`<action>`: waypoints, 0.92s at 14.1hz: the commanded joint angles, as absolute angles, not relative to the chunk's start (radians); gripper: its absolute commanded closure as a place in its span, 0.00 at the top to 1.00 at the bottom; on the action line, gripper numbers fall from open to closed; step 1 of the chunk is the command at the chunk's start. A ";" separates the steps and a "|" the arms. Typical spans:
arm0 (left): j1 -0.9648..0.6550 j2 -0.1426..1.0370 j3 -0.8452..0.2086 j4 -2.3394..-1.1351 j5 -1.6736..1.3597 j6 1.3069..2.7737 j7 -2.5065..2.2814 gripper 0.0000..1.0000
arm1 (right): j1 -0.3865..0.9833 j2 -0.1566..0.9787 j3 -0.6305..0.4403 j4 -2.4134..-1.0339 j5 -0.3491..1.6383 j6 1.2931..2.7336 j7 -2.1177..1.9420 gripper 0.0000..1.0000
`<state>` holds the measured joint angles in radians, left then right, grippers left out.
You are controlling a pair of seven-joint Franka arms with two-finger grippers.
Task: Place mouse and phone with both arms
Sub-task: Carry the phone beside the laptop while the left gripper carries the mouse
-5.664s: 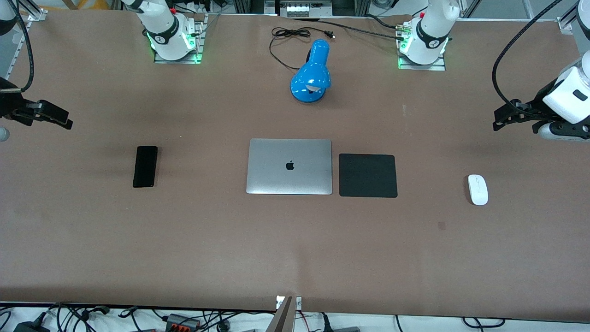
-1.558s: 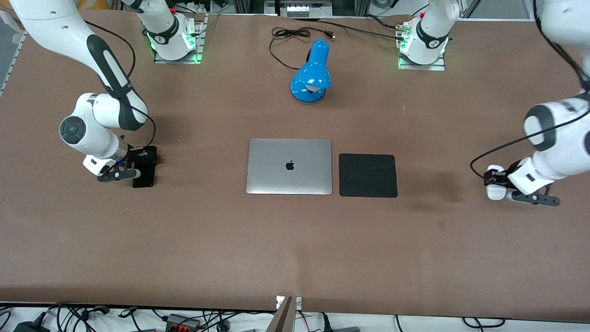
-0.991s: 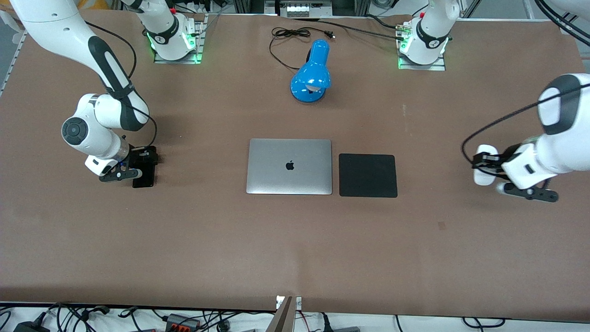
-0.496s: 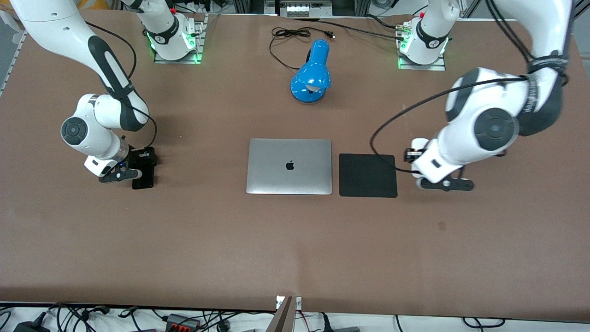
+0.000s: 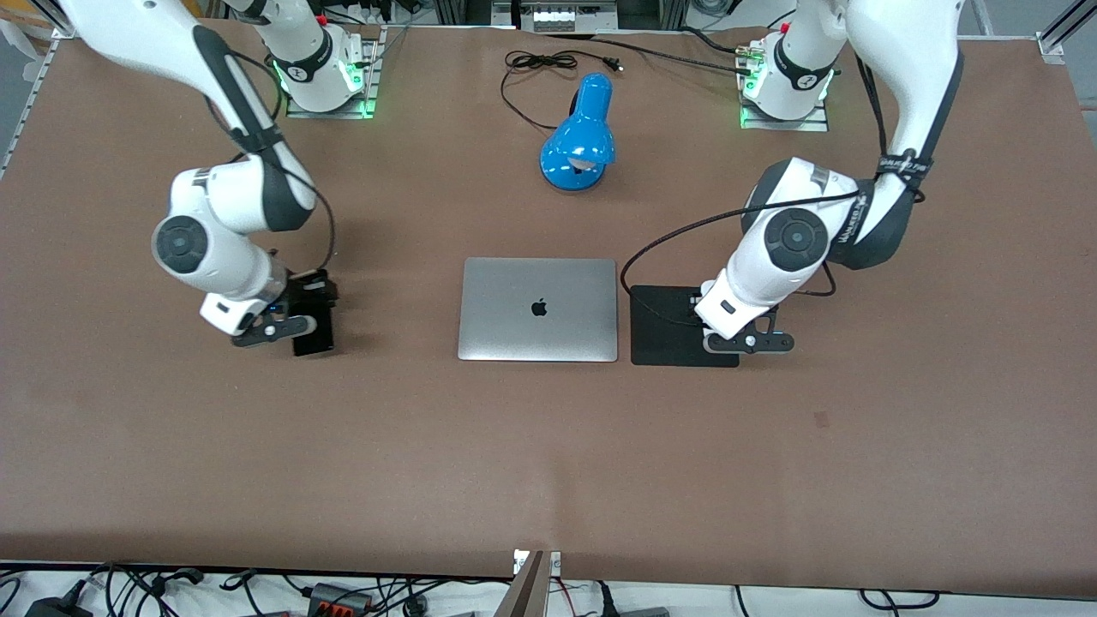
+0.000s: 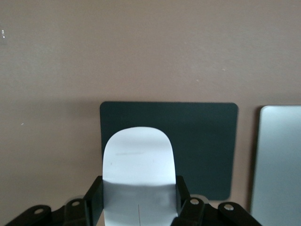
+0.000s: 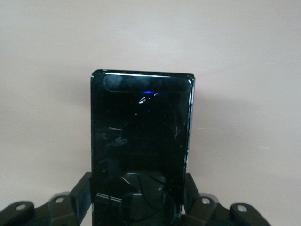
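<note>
My left gripper (image 5: 696,307) is shut on the white mouse (image 6: 138,165) and holds it over the edge of the black mouse pad (image 5: 668,334) that lies toward the left arm's end of the table. In the front view the wrist hides the mouse. In the left wrist view my left gripper (image 6: 138,200) clamps the mouse's sides, with the pad (image 6: 202,141) below it. My right gripper (image 5: 307,298) is shut on the black phone (image 5: 314,332), just above the table toward the right arm's end. In the right wrist view my right gripper (image 7: 138,195) clamps the phone (image 7: 141,132) by its long edges.
A closed silver laptop (image 5: 537,308) lies mid-table beside the mouse pad, and its edge shows in the left wrist view (image 6: 277,160). A blue desk lamp (image 5: 578,137) with a black cord (image 5: 536,64) stands farther from the front camera than the laptop.
My left gripper has carried the mouse from the left arm's end of the table to over the mouse pad. My right gripper has moved the phone a little toward the laptop.
</note>
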<state>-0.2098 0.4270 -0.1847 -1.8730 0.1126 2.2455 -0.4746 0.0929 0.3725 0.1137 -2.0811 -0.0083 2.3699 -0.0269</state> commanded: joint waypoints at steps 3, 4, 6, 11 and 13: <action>-0.227 0.478 -0.181 -1.971 0.181 2.460 -0.560 0.28 | 0.236 0.484 0.135 -2.027 0.015 2.473 0.207 0.00; -0.227 0.489 -0.179 -1.986 0.181 2.503 -0.571 0.28 | 0.257 0.508 0.135 -2.010 0.015 2.482 0.260 0.00; -0.229 0.524 -0.179 -1.988 0.183 2.536 -0.586 0.28 | 0.276 0.523 0.135 -2.002 0.015 2.494 0.330 0.00; -0.219 0.546 -0.178 -1.983 0.183 2.580 -0.606 0.97 | 0.302 0.543 0.135 -2.002 0.015 2.520 0.397 0.99; -0.219 0.525 -0.179 -1.982 0.183 2.569 -0.603 1.00 | 0.298 0.532 0.135 -1.997 0.014 2.517 0.384 1.00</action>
<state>-0.2190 0.5604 -0.1822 -1.9787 0.1559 2.5771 -0.5781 0.2922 0.5401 0.1381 -2.0133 -0.0010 2.5185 0.3806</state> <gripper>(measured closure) 0.220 0.062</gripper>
